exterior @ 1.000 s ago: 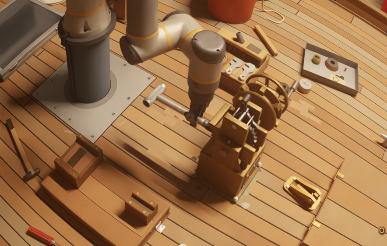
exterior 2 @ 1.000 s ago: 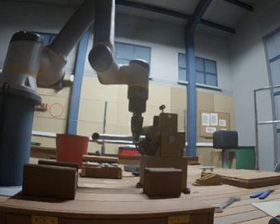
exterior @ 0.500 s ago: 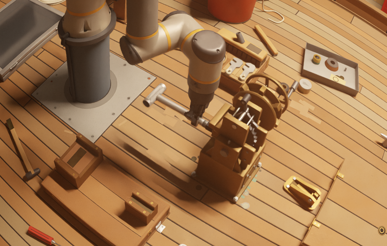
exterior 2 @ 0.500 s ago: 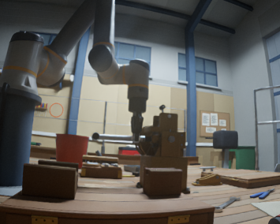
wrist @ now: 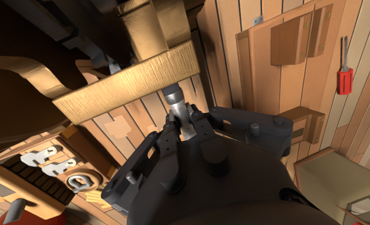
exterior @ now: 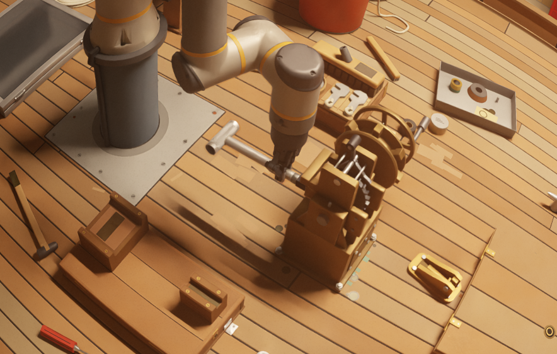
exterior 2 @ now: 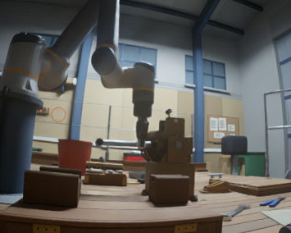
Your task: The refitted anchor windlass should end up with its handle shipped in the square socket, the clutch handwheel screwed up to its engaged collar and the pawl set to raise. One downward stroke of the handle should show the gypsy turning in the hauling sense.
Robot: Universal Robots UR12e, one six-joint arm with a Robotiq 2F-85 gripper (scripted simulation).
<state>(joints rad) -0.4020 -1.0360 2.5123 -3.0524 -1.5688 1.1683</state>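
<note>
My gripper (exterior: 281, 169) (exterior 2: 141, 137) (wrist: 183, 123) points down over the steel handle (exterior: 245, 151) (wrist: 178, 106), close to the windlass. The handle runs level from its T-shaped end (exterior: 222, 137) into the brass socket block (exterior: 311, 174) (wrist: 127, 84) of the windlass (exterior: 338, 207) (exterior 2: 168, 158). The windlass is a brass machine bolted to the deck. Its spoked handwheel (exterior: 386, 127) sits on the far side. The gypsy (exterior: 371, 154) and a toothed ratchet lie between the side plates. The pawl is too small to read. The gripper is closed around the handle's shaft.
The arm's grey pedestal (exterior: 126, 97) stands on a steel plate behind the handle. A wooden cradle board with two blocks (exterior: 148, 282) lies in front. A tool box with spanners (exterior: 351, 88), a parts tray (exterior: 474, 99), a hammer (exterior: 29, 215) and a brass fitting (exterior: 436, 276) lie around.
</note>
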